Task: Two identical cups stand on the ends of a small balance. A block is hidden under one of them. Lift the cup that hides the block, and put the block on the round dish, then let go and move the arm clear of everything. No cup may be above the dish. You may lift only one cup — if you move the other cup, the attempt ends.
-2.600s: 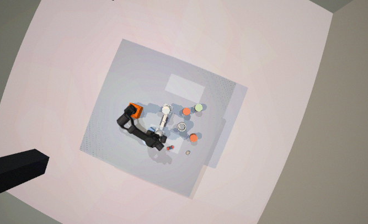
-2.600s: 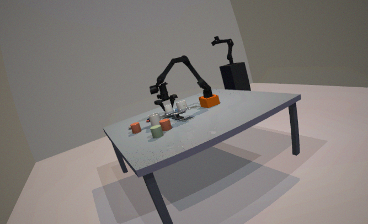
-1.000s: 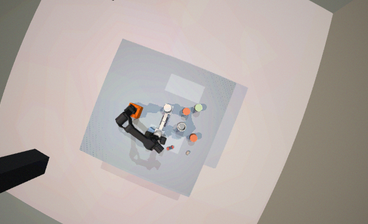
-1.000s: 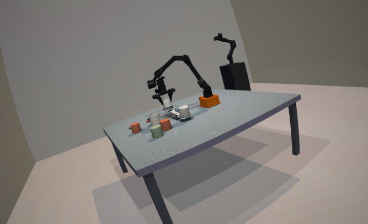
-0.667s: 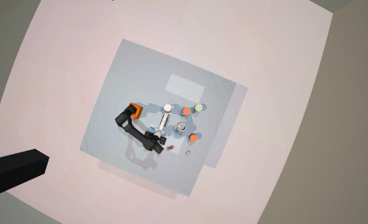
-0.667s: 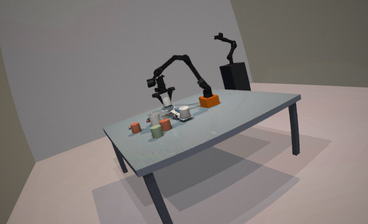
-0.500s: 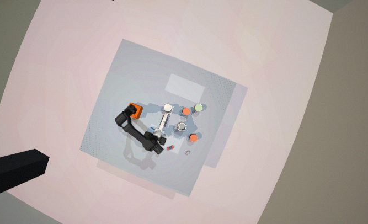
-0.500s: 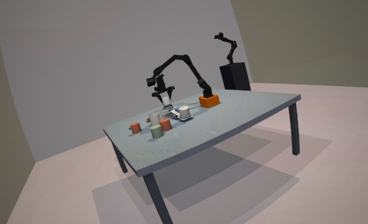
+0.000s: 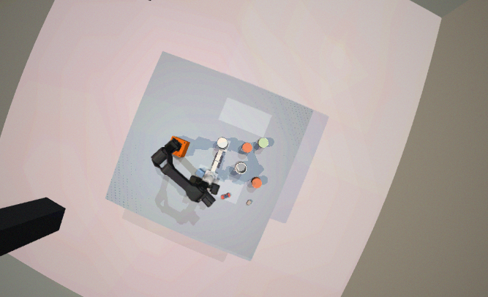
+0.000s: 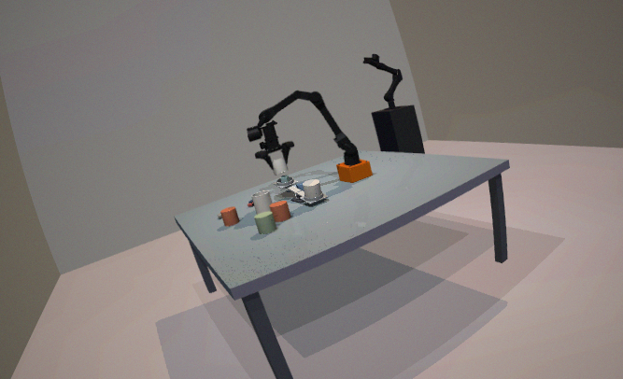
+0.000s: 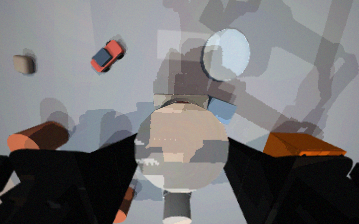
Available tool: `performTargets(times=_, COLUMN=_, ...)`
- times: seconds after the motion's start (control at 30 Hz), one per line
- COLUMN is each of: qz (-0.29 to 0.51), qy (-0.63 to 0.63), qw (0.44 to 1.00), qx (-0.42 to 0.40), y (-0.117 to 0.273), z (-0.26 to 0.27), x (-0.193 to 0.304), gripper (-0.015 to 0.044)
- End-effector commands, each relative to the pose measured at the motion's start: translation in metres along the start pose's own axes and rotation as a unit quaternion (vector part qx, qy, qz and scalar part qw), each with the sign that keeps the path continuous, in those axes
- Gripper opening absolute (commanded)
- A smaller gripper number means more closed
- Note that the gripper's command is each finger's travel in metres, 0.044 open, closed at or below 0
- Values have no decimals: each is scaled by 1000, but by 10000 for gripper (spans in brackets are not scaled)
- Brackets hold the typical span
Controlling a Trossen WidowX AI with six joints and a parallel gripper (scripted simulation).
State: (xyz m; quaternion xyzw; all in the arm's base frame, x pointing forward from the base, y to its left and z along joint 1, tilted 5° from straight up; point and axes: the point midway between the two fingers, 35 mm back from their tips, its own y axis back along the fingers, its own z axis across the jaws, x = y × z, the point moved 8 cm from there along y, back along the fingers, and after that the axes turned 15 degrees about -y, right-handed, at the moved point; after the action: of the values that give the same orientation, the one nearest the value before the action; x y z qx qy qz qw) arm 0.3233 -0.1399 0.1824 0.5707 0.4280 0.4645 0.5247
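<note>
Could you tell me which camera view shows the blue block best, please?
The wrist view: the block shows as a clear blue cube just beside the lifted cup held in the gripper. From the top it is a small blue patch beside the gripper; in the exterior view it is too small to tell.

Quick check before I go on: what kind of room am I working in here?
Likely a bare test room: one table on a plain floor, blank walls, the arm's orange base fixed on the table, a second arm on a black pedestal behind.
</note>
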Motion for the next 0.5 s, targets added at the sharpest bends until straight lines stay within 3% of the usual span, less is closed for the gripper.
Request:
performTargets(times=0.0, qz=-4, qy=3, qw=1000, qx=-8, y=11, z=-1, x=0, gripper=0)
performTargets(times=0.47, qz=-4, qy=3, qw=1000, qx=-8, y=29, z=-4, x=1, gripper=0)
